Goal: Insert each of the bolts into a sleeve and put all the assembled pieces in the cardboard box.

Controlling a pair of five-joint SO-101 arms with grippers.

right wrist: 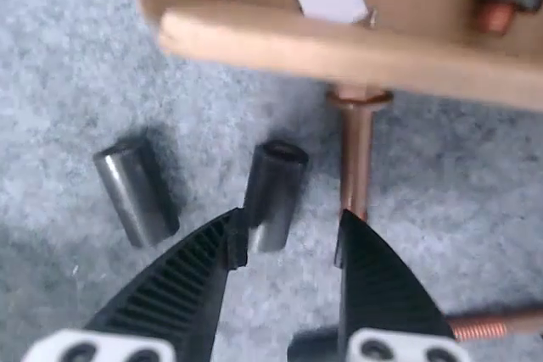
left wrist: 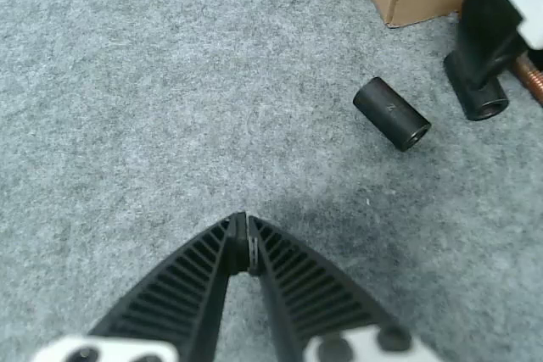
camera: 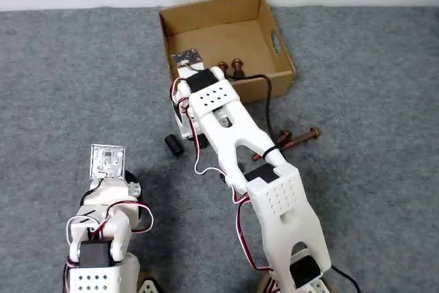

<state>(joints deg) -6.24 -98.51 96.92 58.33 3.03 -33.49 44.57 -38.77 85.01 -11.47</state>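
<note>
Right wrist view: my right fingers (right wrist: 212, 260) stand apart over a sleeve (right wrist: 273, 197), a bolt (right wrist: 356, 158) just beside, near the box (right wrist: 339, 44); my left fingers (left wrist: 246, 247) are together, empty. Likely step: sleeve pickup; centre, then close.

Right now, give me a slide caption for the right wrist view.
Open right gripper above a black sleeve and copper bolt beside the cardboard box.

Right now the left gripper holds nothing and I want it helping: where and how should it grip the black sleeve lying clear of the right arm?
Probably mid-barrel on the sleeve, coming from above with the left gripper opened and turned across its length: it lies on its side on the carpet, both long flanks free.
</note>
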